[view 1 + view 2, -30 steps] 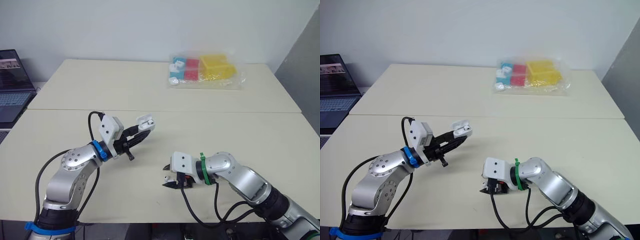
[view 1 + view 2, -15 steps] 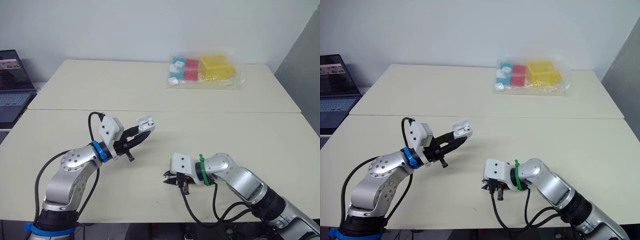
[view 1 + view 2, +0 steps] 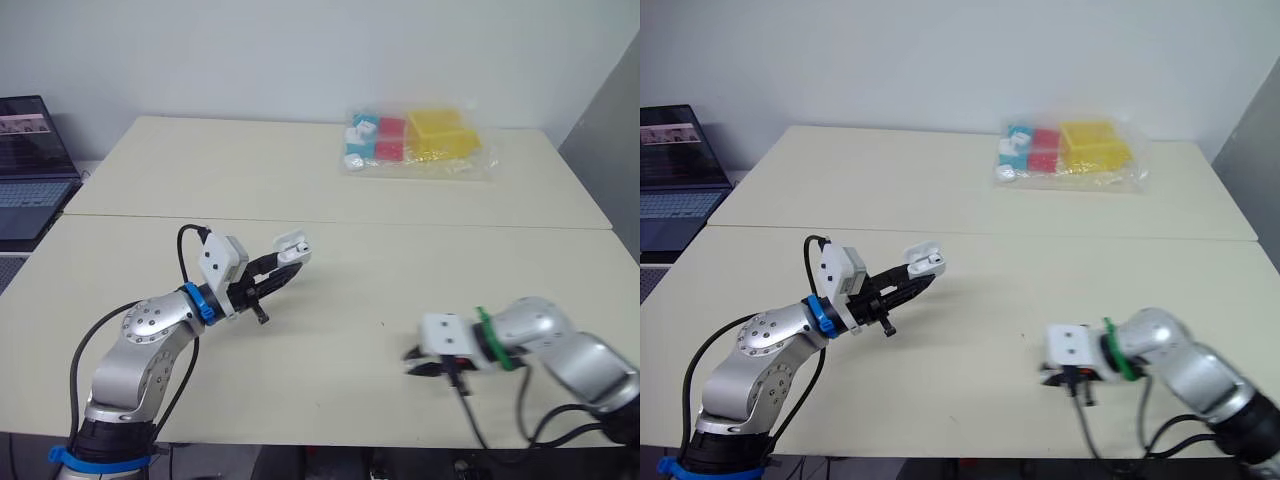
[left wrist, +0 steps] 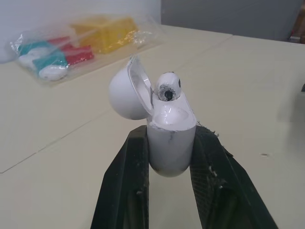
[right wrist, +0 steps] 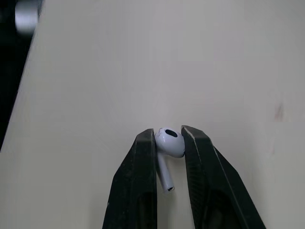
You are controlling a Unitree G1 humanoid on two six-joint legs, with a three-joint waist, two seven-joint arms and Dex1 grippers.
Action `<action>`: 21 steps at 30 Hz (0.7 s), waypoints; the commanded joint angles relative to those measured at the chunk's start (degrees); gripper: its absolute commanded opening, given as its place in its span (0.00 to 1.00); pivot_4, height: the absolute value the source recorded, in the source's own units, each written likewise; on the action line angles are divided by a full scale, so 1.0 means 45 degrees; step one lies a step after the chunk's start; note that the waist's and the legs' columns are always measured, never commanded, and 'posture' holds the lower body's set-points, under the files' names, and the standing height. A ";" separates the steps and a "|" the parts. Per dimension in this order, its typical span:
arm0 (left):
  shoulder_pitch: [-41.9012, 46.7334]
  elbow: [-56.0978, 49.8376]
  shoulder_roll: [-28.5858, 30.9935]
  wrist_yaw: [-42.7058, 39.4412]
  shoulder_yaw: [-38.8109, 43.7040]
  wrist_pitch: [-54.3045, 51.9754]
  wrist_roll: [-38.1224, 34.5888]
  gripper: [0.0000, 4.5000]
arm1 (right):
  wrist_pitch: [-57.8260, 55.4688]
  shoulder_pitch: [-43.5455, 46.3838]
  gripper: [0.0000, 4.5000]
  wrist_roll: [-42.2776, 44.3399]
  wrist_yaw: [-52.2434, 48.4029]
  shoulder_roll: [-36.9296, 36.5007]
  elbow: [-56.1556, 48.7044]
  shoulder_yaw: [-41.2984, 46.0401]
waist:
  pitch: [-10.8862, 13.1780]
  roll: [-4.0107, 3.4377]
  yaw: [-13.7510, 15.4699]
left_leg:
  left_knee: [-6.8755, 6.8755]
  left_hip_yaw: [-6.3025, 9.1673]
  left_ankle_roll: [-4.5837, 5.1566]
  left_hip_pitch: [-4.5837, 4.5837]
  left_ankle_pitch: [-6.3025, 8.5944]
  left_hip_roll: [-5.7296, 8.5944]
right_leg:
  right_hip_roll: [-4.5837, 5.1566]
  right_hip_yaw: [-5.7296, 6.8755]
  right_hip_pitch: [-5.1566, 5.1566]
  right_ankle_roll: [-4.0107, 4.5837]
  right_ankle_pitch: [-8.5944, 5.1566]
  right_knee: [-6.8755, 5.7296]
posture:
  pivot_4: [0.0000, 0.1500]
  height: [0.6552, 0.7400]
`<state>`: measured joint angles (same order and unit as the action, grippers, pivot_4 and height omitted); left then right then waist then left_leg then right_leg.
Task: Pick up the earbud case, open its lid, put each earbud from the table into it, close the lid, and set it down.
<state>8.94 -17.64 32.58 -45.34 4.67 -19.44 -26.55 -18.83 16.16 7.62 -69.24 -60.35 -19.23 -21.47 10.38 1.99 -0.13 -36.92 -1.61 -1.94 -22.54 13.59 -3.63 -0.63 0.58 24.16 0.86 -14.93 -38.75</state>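
The left hand is shut on the lower body of the earbud case, one finger on each flat side, and holds it clear of the bench, over the near half and toward the left edge. That grip leaves the hinge and the mouth free. The lid is swung fully back, and one earbud already sits in its socket with its rounded head showing above the rim. The socket beside it looks empty. The case is tilted up and out toward the middle of the bench, which I take to be a way of presenting the mouth to the other arm. The right hand is low near the front edge toward the right corner, well apart from the case. It is almost closed, pinching the second earbud by its head, with the stem hanging down between the fingers. Holding the head leaves the stem free to go into the socket first. Whether the earbud is just off the bench or touching it I cannot tell. By my reading the task is at the second insertion: the earbud needs carrying across and lining up stem-down over the empty socket. A clear bag of coloured items lies by the far edge toward the right corner, and a laptop sits beyond the left edge, neither of them involved.
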 commanded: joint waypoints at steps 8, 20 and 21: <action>0.0196 -0.0420 0.0043 -0.0133 -0.0015 0.0109 -0.0068 0.17 | 0.2148 -0.1090 0.10 -0.0603 -0.1434 -0.1620 0.1894 0.1279 | -0.0001 0.0000 -0.0005 | -0.0003 -0.0003 -0.0001 0.0021 -0.0001 -0.0008 | -0.0007 -0.0007 -0.0012 0.0002 -0.0001 -0.0021 | 1.00 1.00; 0.0134 -0.0365 0.0075 -0.0168 0.0014 0.0075 -0.0060 0.17 | 0.1475 -0.0837 0.45 -0.0347 -0.1268 -0.1026 0.1660 0.2039 | -0.0009 0.0013 -0.0031 | -0.0015 -0.0018 -0.0002 0.0037 -0.0001 0.0003 | 0.0013 -0.0019 -0.0022 -0.0018 0.0011 -0.0025 | 1.00 1.00; 0.0119 -0.0359 0.0065 -0.0166 0.0001 0.0088 -0.0048 0.17 | 0.1491 -0.0863 0.45 -0.0189 -0.1346 -0.1041 0.1558 0.2186 | -0.0008 0.0012 -0.0030 | -0.0014 -0.0021 -0.0002 0.0038 -0.0001 0.0003 | 0.0012 -0.0023 -0.0021 -0.0017 0.0011 -0.0030 | 1.00 1.00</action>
<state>9.13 -17.71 32.57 -45.82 4.37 -19.57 -26.51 -12.76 12.10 5.85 -75.02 -64.70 -11.10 -14.28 10.34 2.05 -0.27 -36.98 -1.69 -1.95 -22.37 13.58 -3.61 -0.58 0.49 24.07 0.78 -14.88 -38.89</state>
